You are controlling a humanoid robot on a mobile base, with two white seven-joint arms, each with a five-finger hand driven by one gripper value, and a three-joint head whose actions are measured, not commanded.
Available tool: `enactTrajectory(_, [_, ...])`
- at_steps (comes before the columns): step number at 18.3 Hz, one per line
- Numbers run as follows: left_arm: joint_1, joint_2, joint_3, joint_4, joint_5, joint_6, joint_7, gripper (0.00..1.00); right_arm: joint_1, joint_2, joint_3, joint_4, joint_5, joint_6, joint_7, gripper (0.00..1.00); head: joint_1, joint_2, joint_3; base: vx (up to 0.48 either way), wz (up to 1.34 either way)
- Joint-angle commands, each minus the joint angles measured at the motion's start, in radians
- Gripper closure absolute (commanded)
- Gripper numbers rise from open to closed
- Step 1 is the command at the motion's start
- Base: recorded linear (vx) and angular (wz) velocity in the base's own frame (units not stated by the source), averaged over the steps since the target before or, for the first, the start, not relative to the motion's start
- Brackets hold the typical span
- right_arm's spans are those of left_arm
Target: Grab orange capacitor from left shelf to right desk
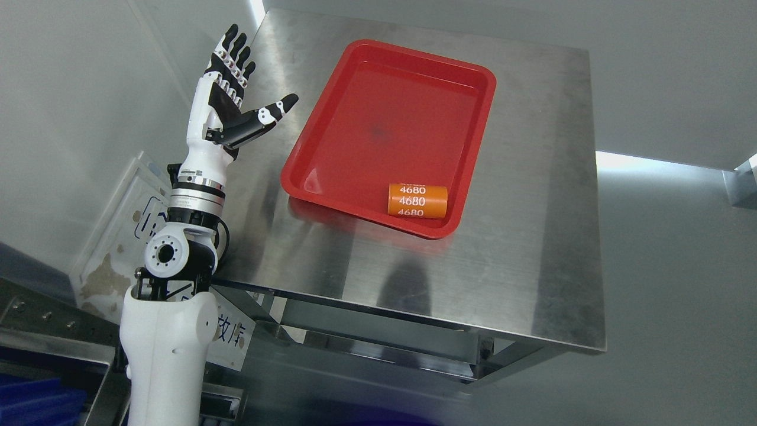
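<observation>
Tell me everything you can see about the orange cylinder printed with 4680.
The orange cylindrical capacitor lies on its side in the red plastic tray's near right corner, close to the rim. White "4680" repeats along its smooth body. The tray sits on the steel table. Nothing grips it; the open left hand is apart from it.

A brushed steel tabletop (532, 236) on a metal frame carries a red tray (331, 142), the only thing resting directly on it. The tray sits tilted against the tabletop's edges and covers its middle and far part. Bare steel shows around the tray on every side, widest on the right; on the near side, the surface reflects the tray's red rim.
</observation>
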Motion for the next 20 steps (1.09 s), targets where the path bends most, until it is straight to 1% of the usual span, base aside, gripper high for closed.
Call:
enactTrajectory(1, [0.026, 0.018, -0.015, -0.029, 0.000, -0.008, -0.001, 0.00, 0.021, -0.017, -0.012, -0.017, 0.006, 0.000, 0.000, 0.00, 0.0000, 0.000, 0.000, 0.000, 0.00])
enactTrajectory(20, [0.006, 0.018, -0.012, -0.029, 0.000, -0.002, -0.007, 0.00, 0.021, -0.017, -0.012, -0.017, 0.006, 0.000, 0.000, 0.00, 0.0000, 0.000, 0.000, 0.000, 0.00])
